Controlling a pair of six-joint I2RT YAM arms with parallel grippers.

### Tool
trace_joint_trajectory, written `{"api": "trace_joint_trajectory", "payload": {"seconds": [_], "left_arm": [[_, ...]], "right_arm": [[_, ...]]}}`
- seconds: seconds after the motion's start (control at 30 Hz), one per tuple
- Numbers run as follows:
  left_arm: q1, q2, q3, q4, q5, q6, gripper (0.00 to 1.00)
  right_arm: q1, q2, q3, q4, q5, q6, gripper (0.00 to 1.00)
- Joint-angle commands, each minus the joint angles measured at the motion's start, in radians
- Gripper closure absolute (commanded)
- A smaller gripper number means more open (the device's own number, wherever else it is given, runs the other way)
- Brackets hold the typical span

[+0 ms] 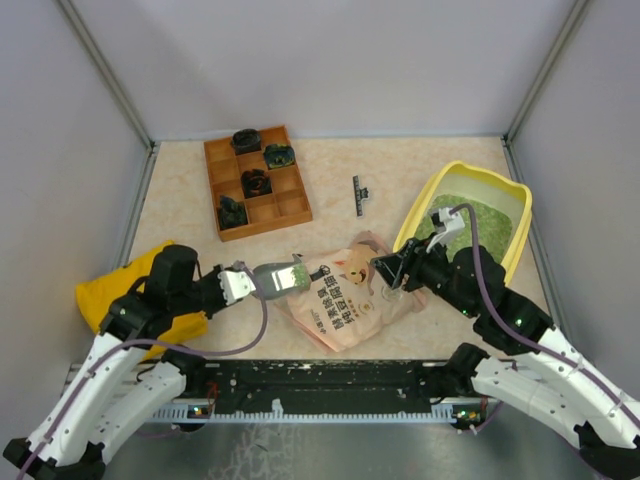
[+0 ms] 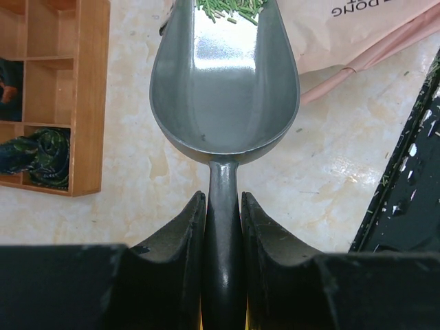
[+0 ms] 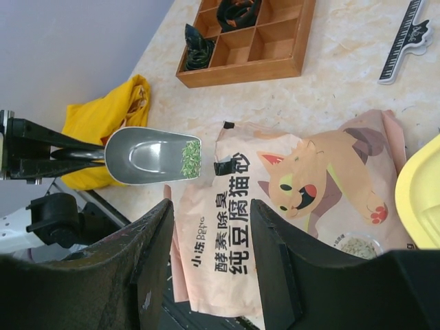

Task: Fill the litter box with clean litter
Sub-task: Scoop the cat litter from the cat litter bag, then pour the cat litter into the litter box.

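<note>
At the edge of the pink pouch [image 1: 345, 300], the left gripper [image 2: 223, 206] squeezed the handle of the grey scoop [image 2: 223, 89] and held it flat, likely so the few bits of clean litter [image 2: 230, 8] at its tip would not spill. The right gripper [image 3: 212, 210] hung with empty, parted jaws beside the litter box [image 1: 415, 212] on the right, which had green bits inside. Its near end was hidden behind the right arm [image 1: 500, 310].

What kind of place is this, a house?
Probably a robot test booth, not a home: plain grey walls box in a small table, two robot arms are bolted at its edge, beside a litter box.
</note>
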Motion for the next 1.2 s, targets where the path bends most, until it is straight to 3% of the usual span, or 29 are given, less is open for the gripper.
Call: {"api": "trace_joint_trajectory", "payload": {"seconds": [0.0, 0.23, 0.43, 0.63, 0.97, 1.17], "left_arm": [[0.006, -0.025, 0.071, 0.006, 0.047, 0.000, 1.00], [0.006, -0.061, 0.094, 0.179, 0.188, -0.139, 0.99], [0.005, -0.079, 0.000, 0.440, 0.330, -0.348, 0.99], [0.006, -0.052, -0.115, 0.666, 0.371, -0.465, 0.99], [-0.006, 0.233, 0.054, 0.649, 0.418, -0.366, 1.00], [-0.107, 0.427, 0.176, 0.670, 0.274, -0.237, 1.00]], "right_arm": [[-0.006, -0.003, 0.035, 0.063, -0.014, 0.008, 0.51], [-0.005, -0.018, 0.059, 0.049, -0.001, 0.013, 0.52], [-0.005, -0.029, 0.229, -0.007, 0.061, -0.035, 0.53], [-0.006, -0.052, 0.247, -0.030, 0.089, -0.040, 0.53], [-0.005, -0.082, 0.240, -0.059, 0.128, -0.002, 0.53], [-0.006, -0.085, 0.284, -0.060, 0.174, -0.008, 0.53]]}}
